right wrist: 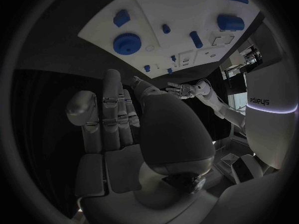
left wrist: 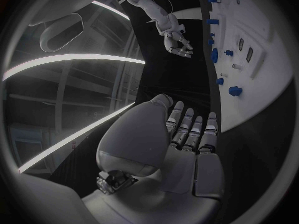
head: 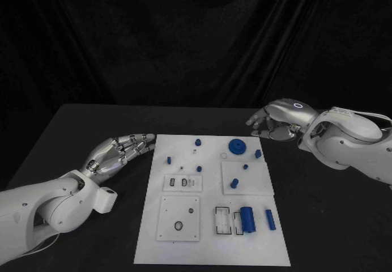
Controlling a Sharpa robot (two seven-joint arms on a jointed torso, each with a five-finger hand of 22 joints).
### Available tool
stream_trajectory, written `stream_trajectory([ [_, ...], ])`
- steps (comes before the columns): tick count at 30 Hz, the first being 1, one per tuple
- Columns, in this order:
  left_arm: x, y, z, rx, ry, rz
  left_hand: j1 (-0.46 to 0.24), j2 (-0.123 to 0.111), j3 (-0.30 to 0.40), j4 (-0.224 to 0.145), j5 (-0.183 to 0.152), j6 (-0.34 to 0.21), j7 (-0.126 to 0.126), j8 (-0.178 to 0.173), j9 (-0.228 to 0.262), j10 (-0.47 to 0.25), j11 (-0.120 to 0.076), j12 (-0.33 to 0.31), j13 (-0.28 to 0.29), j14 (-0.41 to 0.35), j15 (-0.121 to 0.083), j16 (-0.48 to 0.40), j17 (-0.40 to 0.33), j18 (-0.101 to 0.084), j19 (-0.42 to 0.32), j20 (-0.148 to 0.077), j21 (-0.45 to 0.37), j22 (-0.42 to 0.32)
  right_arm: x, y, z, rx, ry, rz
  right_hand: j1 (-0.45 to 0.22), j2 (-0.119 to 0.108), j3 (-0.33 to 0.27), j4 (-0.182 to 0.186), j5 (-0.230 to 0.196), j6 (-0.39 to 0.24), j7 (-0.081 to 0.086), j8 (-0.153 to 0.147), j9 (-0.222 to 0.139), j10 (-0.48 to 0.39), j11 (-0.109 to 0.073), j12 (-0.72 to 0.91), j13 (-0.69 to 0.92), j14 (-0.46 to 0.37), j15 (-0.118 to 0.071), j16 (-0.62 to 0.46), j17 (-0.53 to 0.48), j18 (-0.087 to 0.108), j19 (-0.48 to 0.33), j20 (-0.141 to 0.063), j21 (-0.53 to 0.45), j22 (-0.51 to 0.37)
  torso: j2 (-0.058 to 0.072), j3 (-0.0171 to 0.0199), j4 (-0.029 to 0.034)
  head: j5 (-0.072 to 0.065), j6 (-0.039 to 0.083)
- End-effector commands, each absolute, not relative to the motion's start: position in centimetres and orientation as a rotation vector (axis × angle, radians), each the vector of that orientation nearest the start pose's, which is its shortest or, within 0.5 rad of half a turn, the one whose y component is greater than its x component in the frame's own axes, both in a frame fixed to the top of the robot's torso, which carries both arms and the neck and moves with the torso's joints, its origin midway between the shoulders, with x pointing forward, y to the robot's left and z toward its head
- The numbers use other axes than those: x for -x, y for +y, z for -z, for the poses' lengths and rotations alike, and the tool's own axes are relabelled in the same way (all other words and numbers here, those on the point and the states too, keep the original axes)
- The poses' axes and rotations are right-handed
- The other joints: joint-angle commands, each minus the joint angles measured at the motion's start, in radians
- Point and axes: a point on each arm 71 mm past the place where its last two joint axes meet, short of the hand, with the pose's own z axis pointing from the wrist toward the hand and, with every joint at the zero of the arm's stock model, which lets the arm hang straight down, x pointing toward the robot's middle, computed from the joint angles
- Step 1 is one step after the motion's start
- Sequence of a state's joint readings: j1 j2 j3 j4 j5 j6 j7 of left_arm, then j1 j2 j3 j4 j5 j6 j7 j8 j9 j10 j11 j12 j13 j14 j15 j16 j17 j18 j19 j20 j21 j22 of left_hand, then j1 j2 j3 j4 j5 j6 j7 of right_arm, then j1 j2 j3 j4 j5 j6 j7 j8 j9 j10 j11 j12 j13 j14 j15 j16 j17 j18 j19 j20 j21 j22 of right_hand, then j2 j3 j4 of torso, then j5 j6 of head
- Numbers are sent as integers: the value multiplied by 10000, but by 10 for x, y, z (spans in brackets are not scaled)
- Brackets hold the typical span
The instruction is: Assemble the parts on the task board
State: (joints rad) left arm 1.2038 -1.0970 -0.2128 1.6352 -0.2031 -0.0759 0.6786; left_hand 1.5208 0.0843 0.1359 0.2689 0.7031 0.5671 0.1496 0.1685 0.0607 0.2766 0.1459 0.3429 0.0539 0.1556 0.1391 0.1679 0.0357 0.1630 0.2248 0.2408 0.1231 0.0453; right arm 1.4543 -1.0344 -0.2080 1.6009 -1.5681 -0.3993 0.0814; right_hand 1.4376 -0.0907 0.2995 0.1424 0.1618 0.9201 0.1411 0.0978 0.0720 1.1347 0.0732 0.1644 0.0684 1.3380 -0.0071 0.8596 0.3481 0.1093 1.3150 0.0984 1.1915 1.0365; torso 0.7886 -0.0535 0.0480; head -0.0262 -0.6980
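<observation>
Task barely begun: white task board (head: 214,238) mid-desk, blue parts (head: 247,219) loose on it, slots unfilled; my left hand (head: 119,151) and right hand (head: 276,120) flank it, fingers released, holding nothing

The black table (head: 81,130) carries the white task board (head: 208,249), which lies flat across its middle and reaches toward the near edge.
</observation>
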Motion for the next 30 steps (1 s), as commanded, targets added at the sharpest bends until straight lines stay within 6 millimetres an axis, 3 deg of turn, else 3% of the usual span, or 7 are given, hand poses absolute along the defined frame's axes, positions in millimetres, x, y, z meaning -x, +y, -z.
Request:
stream_trajectory([
  [1,-422,285,186,6490,12037,18084,-215,10,13,-51,-79,-1381,-430,-595,-111,-1328,-552,-1093,-126,-885,-294,-788,-127,159,-768,-144,-416,-91,-472,-268,120,3762,14586,-5485,-57,-73,-15,119,-26,-25,-34,-52,-21,124,4,22,-12,-46,-17,-55,-18,107,-54,-19,-53,1,7,32,-28,-25,17],
  [3,-423,286,187,6502,12060,18072,-278,36,-20,-82,-117,-1869,-660,-810,-156,-1768,-864,-1480,-181,-1097,-241,-1016,-175,138,-1008,-143,-547,-124,-469,-271,125,3746,14582,-5489,-92,-85,-16,168,-27,-35,-43,-64,-23,161,-7,28,-8,-27,-25,-67,-24,101,-36,-24,-46,26,7,45,-30,-29,19],
  [6,-423,287,187,6515,12087,18073,-348,84,-71,-145,-140,-2256,-876,-997,-187,-2049,-1068,-1679,-207,-1192,-175,-1130,-196,129,-1148,-126,-623,-133,-466,-274,131,3718,14602,-5497,-165,-129,-29,264,-33,-63,-64,-93,-28,239,-31,39,-1,14,-43,-92,-33,98,-13,-38,-57,38,0,44,3,-79,6],
  [10,-423,287,187,6512,12085,18091,-350,137,-64,-213,-125,-2107,-783,-995,-154,-2060,-912,-1507,-173,-1093,-132,-1016,-160,132,-1092,-87,-591,-107,-464,-277,137,3712,14682,-5440,-254,-174,-58,384,-43,-102,-81,-131,-32,512,-111,163,54,56,-90,-128,-45,98,14,-69,-76,48,-14,47,-56,-44,11],
  [12,-423,287,187,6511,12086,18103,-345,154,-52,-261,-103,-2028,-719,-981,-141,-2024,-758,-1343,-146,-1020,-166,-938,-139,151,-1021,-80,-552,-85,-463,-279,139,3725,14745,-5390,-283,-208,-79,437,-53,-107,-106,-146,-29,708,-174,282,107,67,-140,-163,-55,104,13,-113,-114,25,-12,42,-44,-59,18],
  [24,-423,287,188,6542,12165,18178,-304,200,24,-400,-26,-1813,-581,-933,-111,-1985,-566,-1072,-114,-906,-152,-822,-111,177,-803,14,-430,-24,-461,-282,151,3997,14839,-4848,-506,-407,-331,674,-283,-342,-118,-289,-47,673,-169,398,219,-8,-125,-320,-88,121,-67,-117,-320,-100,-12,36,-29,-143,-38],
  [30,-424,287,188,6557,12201,18201,-305,226,71,-458,-12,-1717,-537,-910,-100,-1962,-501,-928,-102,-823,-93,-738,-92,179,-659,103,-349,13,-462,-283,152,3995,14872,-4472,-574,-459,-1093,625,-567,-689,-354,-276,-20,732,-491,3466,2644,-527,-277,-740,-163,331,-857,-246,-1589,-1184,-8,31,-48,-126,-61],
])
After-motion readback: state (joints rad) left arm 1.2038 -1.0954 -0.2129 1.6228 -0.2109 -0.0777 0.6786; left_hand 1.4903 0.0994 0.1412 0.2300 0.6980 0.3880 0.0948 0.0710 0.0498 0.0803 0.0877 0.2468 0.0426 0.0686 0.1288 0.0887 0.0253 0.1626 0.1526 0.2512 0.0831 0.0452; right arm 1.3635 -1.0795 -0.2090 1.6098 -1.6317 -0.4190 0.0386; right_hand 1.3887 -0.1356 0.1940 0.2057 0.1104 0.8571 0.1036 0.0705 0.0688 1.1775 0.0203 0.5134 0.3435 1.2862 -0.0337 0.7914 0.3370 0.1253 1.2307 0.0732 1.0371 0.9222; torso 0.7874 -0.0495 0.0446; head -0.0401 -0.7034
